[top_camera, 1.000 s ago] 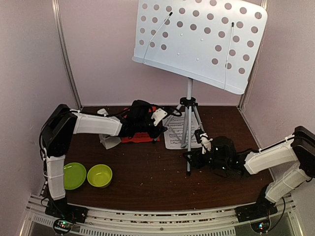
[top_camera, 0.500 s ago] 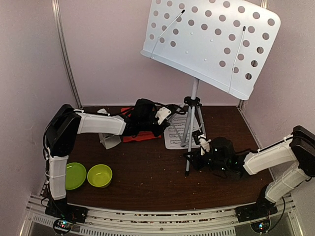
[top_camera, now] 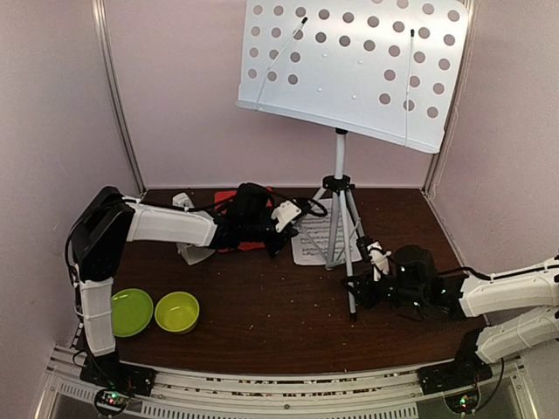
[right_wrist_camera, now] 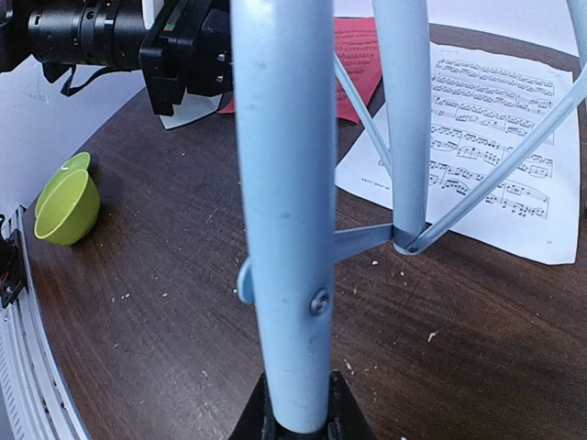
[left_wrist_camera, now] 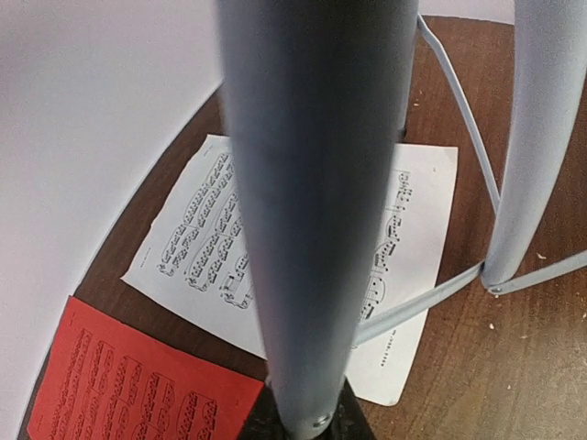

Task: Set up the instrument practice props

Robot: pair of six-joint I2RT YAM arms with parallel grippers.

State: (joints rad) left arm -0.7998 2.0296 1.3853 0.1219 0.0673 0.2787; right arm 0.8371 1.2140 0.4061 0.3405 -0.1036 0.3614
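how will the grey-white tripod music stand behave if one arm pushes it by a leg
Likely top-heavy: the grey-white tripod music stand carries a wide perforated desk high on a thin pole, so a push could tip it. Its tube legs look stiff yet smooth, so they might slide within the left gripper and right gripper, both clamped on a leg.

I'm looking into a small lab test booth: plain pale walls (top_camera: 52, 105) close in three sides of a dark wooden table (top_camera: 262, 323), metal posts (top_camera: 118, 96) stand in the back corners, and a slotted metal rail (top_camera: 279, 384) runs along the near edge.
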